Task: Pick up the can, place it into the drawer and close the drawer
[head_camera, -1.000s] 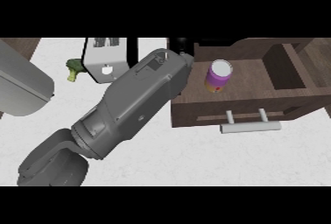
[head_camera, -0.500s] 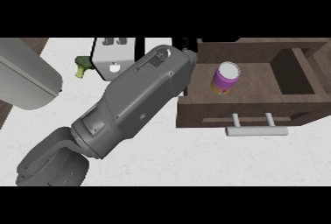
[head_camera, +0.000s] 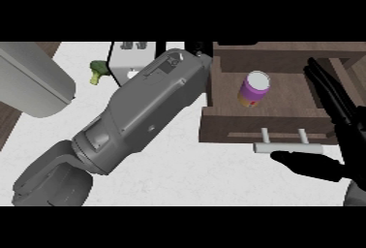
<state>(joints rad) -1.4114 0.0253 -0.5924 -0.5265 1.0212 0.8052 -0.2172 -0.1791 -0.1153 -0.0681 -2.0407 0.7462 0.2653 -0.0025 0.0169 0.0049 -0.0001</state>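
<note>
Head view, described from the drawer handle [head_camera: 288, 147] outward. Just below and right of the handle lies the right hand [head_camera: 336, 160]: its thumb points toward the handle's near side, while its fingers [head_camera: 330, 92] run straight and pressed together up past the drawer's right part, curled round nothing. The handle, a pale bar on two posts, juts from the front panel of the open wooden drawer [head_camera: 265, 127]. Beyond the handle, inside the drawer, the can [head_camera: 253, 90] stands upright on the drawer floor, purple-bodied with a pale lid; no hand touches it, so placing appears done and closing is judged the step in hand. To close well, the palm or straight fingers should meet the front panel near the handle and push squarely along the drawer's travel, evenly enough that the tall can does not topple, with the fingers kept clear of the gap where panel meets cabinet. Left of the handle, the grey left forearm [head_camera: 136, 121] crosses the white desk [head_camera: 186, 179] diagonally; the left hand is hidden at its far end against the drawer's left wall, so whether its fingers are spread cannot be told. Farther left, a white appliance [head_camera: 125, 60] and a green vegetable [head_camera: 98, 71], possibly broccoli, are partly covered
</note>
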